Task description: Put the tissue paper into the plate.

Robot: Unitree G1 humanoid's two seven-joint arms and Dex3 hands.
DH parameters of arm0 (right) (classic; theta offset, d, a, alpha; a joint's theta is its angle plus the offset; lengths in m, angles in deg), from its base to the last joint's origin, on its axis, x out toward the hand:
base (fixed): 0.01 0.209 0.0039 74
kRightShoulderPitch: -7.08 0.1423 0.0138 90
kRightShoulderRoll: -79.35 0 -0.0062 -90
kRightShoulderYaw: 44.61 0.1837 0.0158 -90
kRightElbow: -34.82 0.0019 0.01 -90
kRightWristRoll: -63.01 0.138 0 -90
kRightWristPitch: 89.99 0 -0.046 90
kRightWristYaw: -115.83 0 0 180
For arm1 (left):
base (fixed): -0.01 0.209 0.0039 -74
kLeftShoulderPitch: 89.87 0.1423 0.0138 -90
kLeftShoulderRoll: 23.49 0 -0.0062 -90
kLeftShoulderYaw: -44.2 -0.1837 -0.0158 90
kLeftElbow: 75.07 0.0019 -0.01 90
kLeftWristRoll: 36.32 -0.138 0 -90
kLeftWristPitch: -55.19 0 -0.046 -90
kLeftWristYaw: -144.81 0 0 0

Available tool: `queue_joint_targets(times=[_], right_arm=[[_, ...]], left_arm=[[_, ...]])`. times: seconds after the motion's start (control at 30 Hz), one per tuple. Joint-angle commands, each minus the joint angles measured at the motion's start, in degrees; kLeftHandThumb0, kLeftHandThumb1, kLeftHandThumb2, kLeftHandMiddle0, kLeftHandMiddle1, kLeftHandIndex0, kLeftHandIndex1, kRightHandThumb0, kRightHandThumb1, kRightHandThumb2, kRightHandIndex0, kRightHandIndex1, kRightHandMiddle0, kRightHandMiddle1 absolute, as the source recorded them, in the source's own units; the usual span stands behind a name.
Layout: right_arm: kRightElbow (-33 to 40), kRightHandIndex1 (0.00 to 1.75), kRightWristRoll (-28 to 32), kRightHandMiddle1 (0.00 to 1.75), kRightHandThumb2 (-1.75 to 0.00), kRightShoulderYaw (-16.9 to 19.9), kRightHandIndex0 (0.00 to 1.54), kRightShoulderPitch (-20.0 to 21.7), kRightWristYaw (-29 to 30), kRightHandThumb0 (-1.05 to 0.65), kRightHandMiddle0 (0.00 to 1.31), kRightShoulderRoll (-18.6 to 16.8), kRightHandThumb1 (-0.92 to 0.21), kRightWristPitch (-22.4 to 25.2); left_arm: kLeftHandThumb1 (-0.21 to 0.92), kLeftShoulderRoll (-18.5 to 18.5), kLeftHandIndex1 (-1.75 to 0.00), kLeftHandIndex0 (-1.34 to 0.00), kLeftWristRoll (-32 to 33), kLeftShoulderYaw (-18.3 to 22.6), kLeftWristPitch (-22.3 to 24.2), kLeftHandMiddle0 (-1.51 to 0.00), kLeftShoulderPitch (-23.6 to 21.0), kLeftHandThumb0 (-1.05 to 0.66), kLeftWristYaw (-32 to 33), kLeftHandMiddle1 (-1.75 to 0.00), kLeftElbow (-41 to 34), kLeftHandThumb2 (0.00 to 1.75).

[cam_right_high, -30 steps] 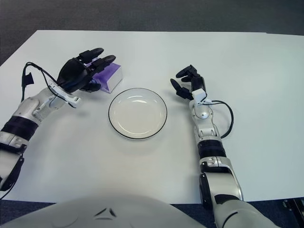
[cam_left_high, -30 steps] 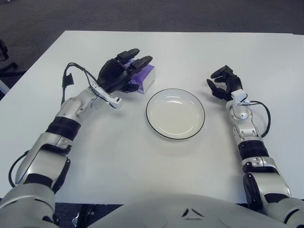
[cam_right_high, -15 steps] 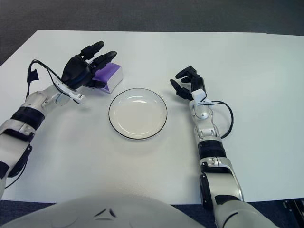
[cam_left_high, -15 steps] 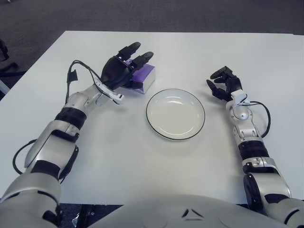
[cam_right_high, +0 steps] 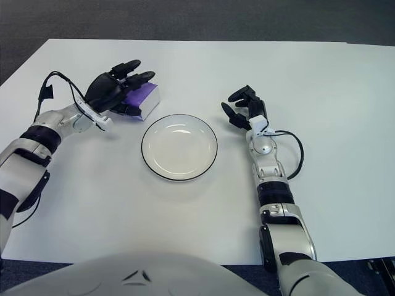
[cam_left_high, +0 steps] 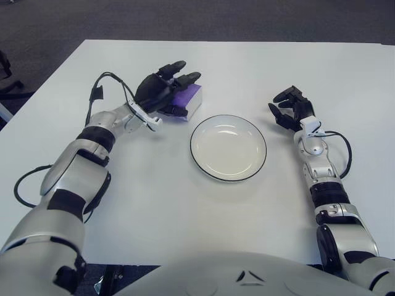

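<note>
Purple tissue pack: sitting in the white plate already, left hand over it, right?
No. The purple tissue pack lies on the white table, beside the black-rimmed white plate, which is empty in the left eye view. The left hand is over it.

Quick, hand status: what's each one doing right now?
Left hand: over the purple tissue pack, fingers spread across its top; grasp cannot be told.
Right hand: right of the plate, fingers relaxed, holding nothing.
</note>
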Motion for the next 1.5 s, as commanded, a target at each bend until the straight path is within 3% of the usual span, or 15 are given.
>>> queue_joint_targets(times=[0.0,0.23,0.43,0.8,1.03,1.17,1.3,1.33,1.4,1.47], right_arm=[[-3.90,1.61,-0.83,1.54,-0.46,-1.02,0.71,-7.13,0.03,-0.37,0.44,-1.88,-0.83,0.57],[-3.81,1.61,-0.82,1.54,-0.45,-1.05,0.71,-7.15,0.05,-0.37,0.44,-1.89,-0.84,0.64],[-3.77,1.61,-0.80,1.54,-0.45,-1.08,0.71,-7.16,0.06,-0.37,0.44,-1.87,-0.84,0.68],[-3.52,1.61,-0.81,1.54,-0.45,-1.15,0.71,-7.28,0.10,-0.37,0.44,-1.90,-0.84,0.79],[-3.25,1.61,-0.81,1.54,-0.44,-1.17,0.71,-7.41,0.10,-0.37,0.44,-1.91,-0.84,0.88],[-3.13,1.61,-0.81,1.54,-0.44,-1.17,0.71,-7.47,0.10,-0.37,0.44,-1.91,-0.84,0.91],[-2.99,1.61,-0.81,1.54,-0.44,-1.17,0.71,-7.57,0.09,-0.37,0.44,-1.91,-0.84,0.94],[-2.96,1.61,-0.82,1.54,-0.44,-1.18,0.71,-7.59,0.10,-0.37,0.44,-1.92,-0.84,0.94],[-2.94,1.61,-0.83,1.54,-0.44,-1.19,0.71,-7.62,0.11,-0.37,0.44,-1.94,-0.84,0.94],[-2.92,1.61,-0.83,1.54,-0.44,-1.19,0.71,-7.63,0.11,-0.37,0.44,-1.94,-0.84,0.94]], left_arm=[[0.92,-0.04,0.00,-0.32,2.35,-0.16,0.33,-0.30,-2.10,-1.00,-7.07,0.00,1.47,0.63],[0.92,0.81,0.00,-0.28,9.98,2.36,1.42,-0.28,-2.12,-1.04,-23.23,0.00,2.06,0.67],[0.92,2.47,0.00,-0.27,20.55,6.58,2.20,-0.26,-1.59,-1.05,-40.14,0.00,2.81,0.67],[0.92,3.28,0.00,-0.23,25.18,7.93,7.18,-0.20,-2.23,-1.01,-49.88,0.00,2.13,0.46],[0.92,3.95,0.00,-0.22,25.09,7.69,9.75,-0.26,-2.59,-0.99,-49.44,-0.02,2.82,0.40],[0.92,4.13,-0.02,-0.28,21.39,5.81,10.44,-0.53,-2.36,-0.93,-41.53,-0.05,3.42,0.32],[0.92,4.29,-0.08,-0.52,16.07,2.73,11.67,-0.80,-2.05,-0.68,-31.22,-0.10,4.26,0.16],[0.92,4.36,-0.09,-0.56,14.96,2.04,11.86,-0.80,-2.00,-0.64,-28.98,-0.16,4.61,0.14],[0.92,4.48,-0.11,-0.68,13.19,0.88,12.02,-0.71,-1.96,-0.50,-25.23,-0.53,5.41,0.08],[0.92,4.51,-0.16,-0.74,11.64,-0.26,12.00,-0.64,-1.94,-0.42,-21.76,-0.76,6.20,0.06]])
